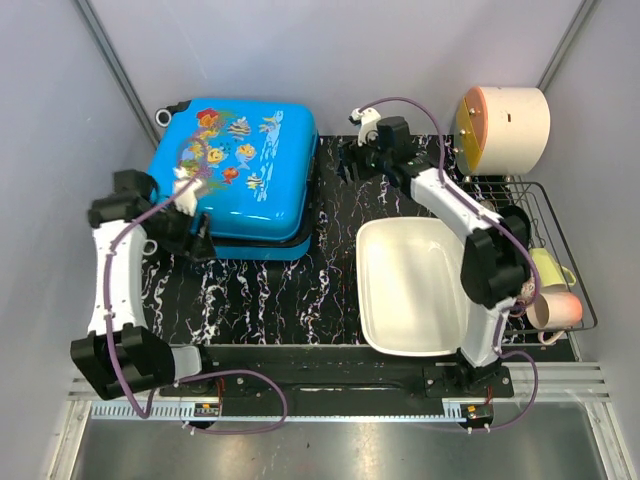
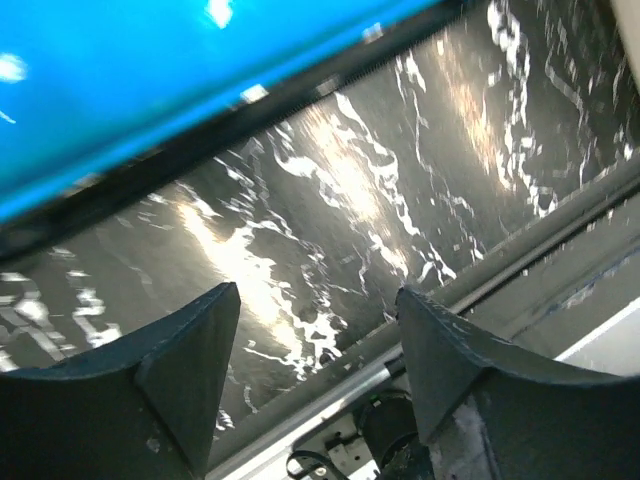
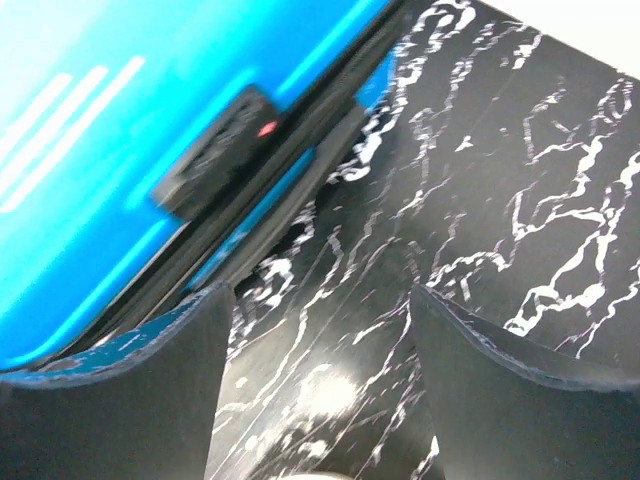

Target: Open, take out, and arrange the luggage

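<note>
The luggage (image 1: 235, 175), a bright blue fish-print suitcase, lies flat and closed on the black marbled mat (image 1: 260, 290) at the back left. My left gripper (image 1: 197, 243) sits low at its front left edge. In the left wrist view that gripper (image 2: 318, 300) is open and empty, with the blue shell (image 2: 150, 80) just beyond. My right gripper (image 1: 347, 165) hovers by the suitcase's right side. The right wrist view shows this gripper (image 3: 320, 300) open and empty over the mat, beside the shell (image 3: 100, 150) and its black lock (image 3: 215, 150).
A white basin (image 1: 363, 290) stands on the right half of the mat. To the right of it a wire rack (image 1: 560, 215) holds a pink cup (image 1: 553, 310) and a pale yellow cup (image 1: 550, 265). A cream drum with an orange face (image 1: 505, 128) sits at the back right. Walls close in on both sides.
</note>
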